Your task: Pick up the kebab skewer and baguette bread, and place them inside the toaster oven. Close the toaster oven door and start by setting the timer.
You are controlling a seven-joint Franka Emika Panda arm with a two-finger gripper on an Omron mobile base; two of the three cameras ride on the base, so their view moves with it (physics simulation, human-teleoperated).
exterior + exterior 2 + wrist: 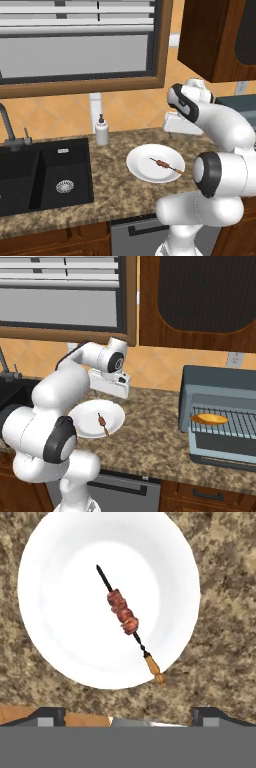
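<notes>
I have the pincer (128,714) hanging above the plate (55,637), its two dark tips spread wide with nothing between them. In the hand view the skewer (124,614) lies on the plate, its red-brown meat chunks bunched near the middle of the stick, the dark pointed end toward the plate's centre and the tan handle end reaching the rim. From the left base view the skewer (166,165) sits on the right half of the plate (142,167), on the speckled table (115,192) between the black sink (45,175) and my arm. A soap bottle (102,131) stands near the wall behind the plate.

From the right base view I see the hand (110,383) over the far edge of the plate (82,423), clear of the skewer (102,421). Well to the right, the oven (220,411) stands on the table (150,431) with its door (225,448) dropped open. The baguette (209,419) lies on the wire rack (240,423) inside, toward the rack's left side.
</notes>
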